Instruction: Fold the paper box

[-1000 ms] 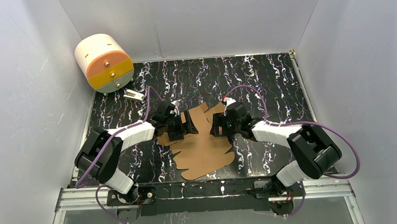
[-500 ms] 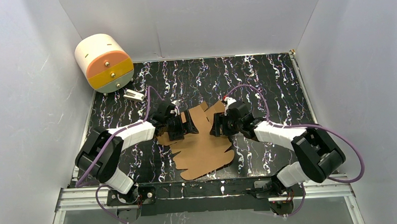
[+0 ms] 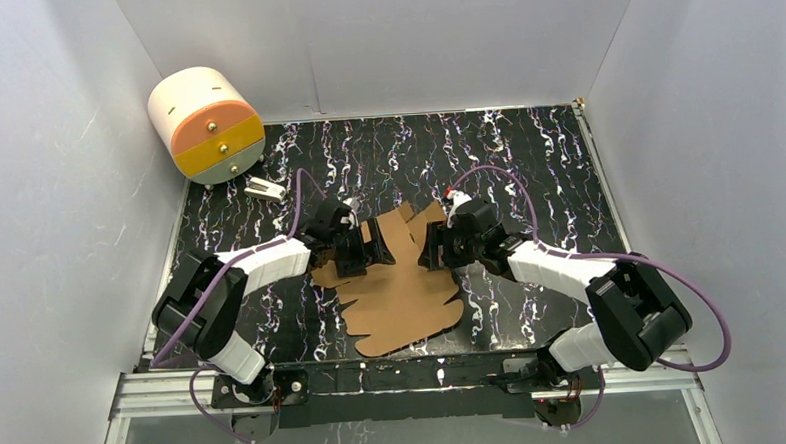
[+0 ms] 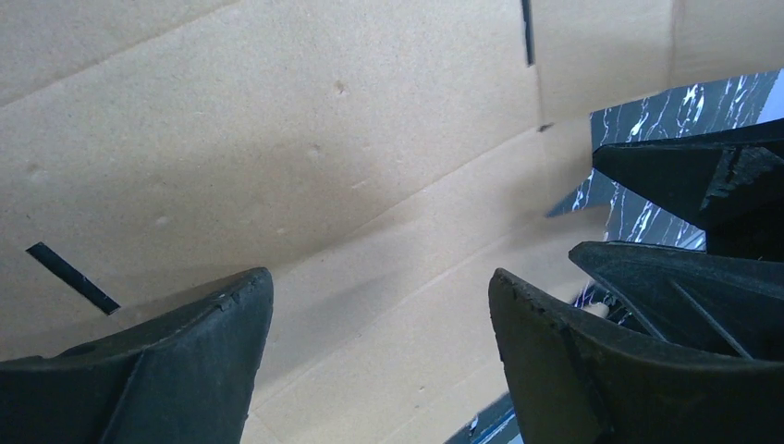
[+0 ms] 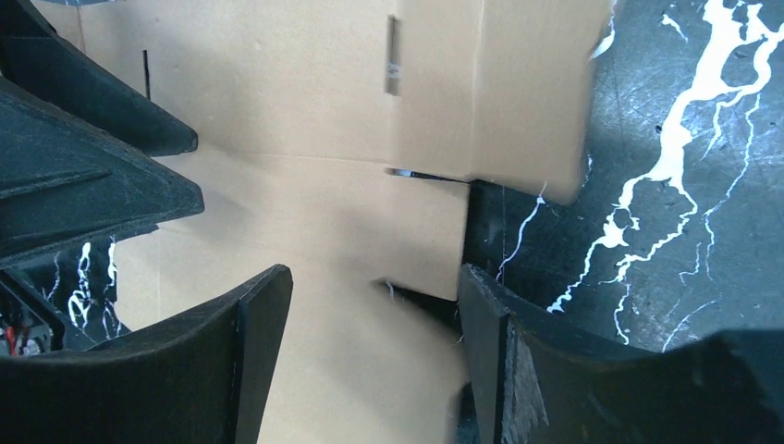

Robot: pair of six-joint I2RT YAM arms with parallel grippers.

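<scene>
Left gripper (image 3: 373, 249) and right gripper (image 3: 431, 248) both spread, flanking the flat cardboard box (image 3: 402, 297), likely to lift opposite flaps.

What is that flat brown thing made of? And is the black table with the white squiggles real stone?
The paper box looks like thin brown cardboard, matte and unprinted. You can see cut slots, pressed fold lines and tiny dents in it. The table top looks like black marble with white veins and a slight shine, but it may well be a printed sheet. The pictures cannot settle that.
</scene>
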